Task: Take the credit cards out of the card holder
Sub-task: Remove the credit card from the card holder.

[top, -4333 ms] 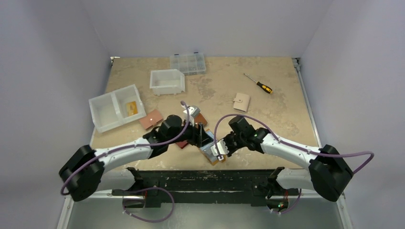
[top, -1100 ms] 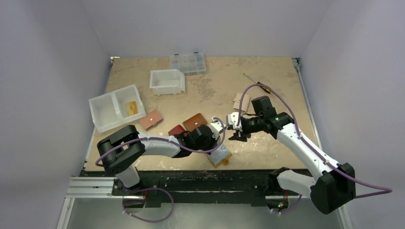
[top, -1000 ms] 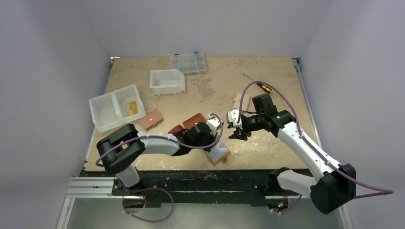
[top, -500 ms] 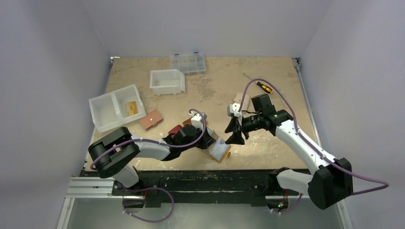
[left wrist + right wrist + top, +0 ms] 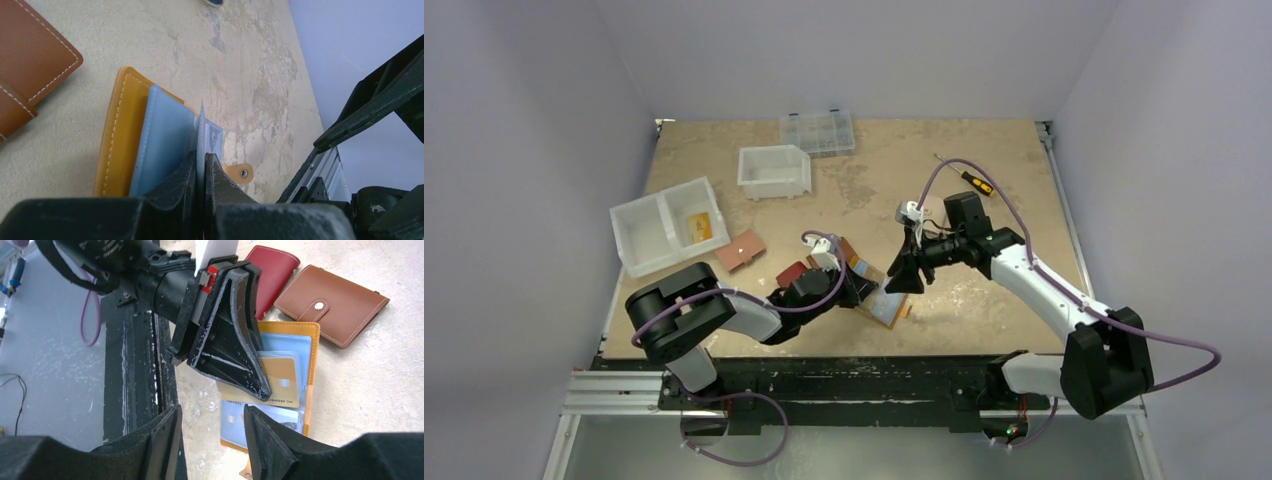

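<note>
**A:** Where's the card holder [image 5: 314, 355]?

**B:** It lies open on the table [image 5: 874, 190], close to the near edge, with its mustard rim and clear sleeves facing up. A gold card [image 5: 285, 385] sits in one sleeve. A pale blue card [image 5: 232, 421] is in the sleeve closer to the edge.

**A:** And the left gripper [image 5: 201, 157]?

**B:** Its fingers are pressed together on a thin pale sheet [image 5: 202, 117] that stands on edge out of the holder (card or plastic sleeve, I can't tell which).

**A:** The right gripper [image 5: 211, 410]?

**B:** It hangs above the holder with its fingers spread and nothing between them.

**A:** What's around it?

**B:** A brown wallet [image 5: 332, 302] and a dark red wallet [image 5: 275, 270], both closed, lie just beyond the holder's far rim.
</note>
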Robot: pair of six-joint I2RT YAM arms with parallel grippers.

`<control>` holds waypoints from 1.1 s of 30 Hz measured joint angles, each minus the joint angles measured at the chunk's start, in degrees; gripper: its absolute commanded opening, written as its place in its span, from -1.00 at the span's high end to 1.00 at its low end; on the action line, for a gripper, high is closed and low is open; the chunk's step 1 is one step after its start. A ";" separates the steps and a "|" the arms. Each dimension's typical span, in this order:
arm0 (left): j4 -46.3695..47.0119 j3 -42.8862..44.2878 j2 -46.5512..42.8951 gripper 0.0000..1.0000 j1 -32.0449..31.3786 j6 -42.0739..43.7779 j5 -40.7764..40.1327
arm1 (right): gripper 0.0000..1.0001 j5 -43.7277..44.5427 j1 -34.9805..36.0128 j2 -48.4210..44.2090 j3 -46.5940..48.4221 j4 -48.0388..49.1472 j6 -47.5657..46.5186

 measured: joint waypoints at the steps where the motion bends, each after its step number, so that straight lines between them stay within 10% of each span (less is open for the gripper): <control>1: 0.57 -0.33 0.17 0.99 -0.22 -0.46 -0.85 | -0.11 0.04 0.00 0.24 0.00 0.59 0.83; 15: 2.97 -3.19 2.67 0.45 -0.92 -2.97 -5.68 | -0.05 1.55 -0.04 3.74 -0.02 3.93 5.68; 33: -11.54 -2.23 -4.94 0.38 0.39 1.73 -4.33 | -0.03 0.50 -0.04 8.22 -0.02 4.07 6.21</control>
